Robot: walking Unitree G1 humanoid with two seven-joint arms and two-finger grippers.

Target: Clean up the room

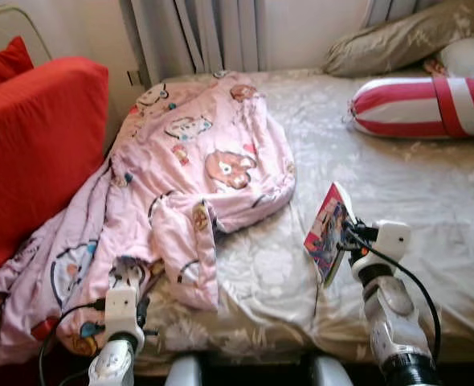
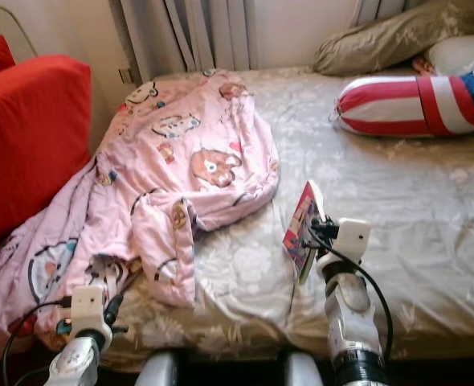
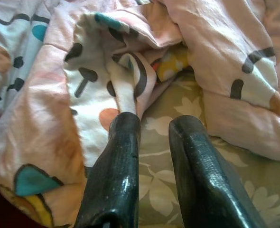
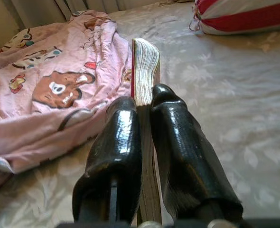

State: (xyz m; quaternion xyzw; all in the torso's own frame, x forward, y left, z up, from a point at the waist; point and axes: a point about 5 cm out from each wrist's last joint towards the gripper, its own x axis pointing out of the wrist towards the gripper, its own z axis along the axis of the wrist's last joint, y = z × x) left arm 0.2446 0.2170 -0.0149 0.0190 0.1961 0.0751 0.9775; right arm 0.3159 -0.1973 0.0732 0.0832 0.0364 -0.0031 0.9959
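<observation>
A pink cartoon-print blanket (image 1: 181, 169) lies crumpled over the left half of the bed (image 1: 430, 201) and hangs off its left edge. My right gripper (image 4: 142, 102) is shut on a thin book with a colourful cover (image 1: 328, 232), holding it upright on edge just above the bed, to the right of the blanket. The book's page edges (image 4: 144, 71) show between the two black fingers. My left gripper (image 3: 154, 126) stands open at the blanket's lower edge near the bed's front, one fingertip (image 3: 126, 124) above a fold of the blanket (image 3: 126, 90), nothing between the fingers.
A red sofa (image 1: 36, 145) stands against the bed's left side. A red-and-white striped bolster (image 1: 422, 104) and a beige pillow (image 1: 406, 36) lie at the bed's far right. Curtains (image 1: 197, 32) hang behind the bed.
</observation>
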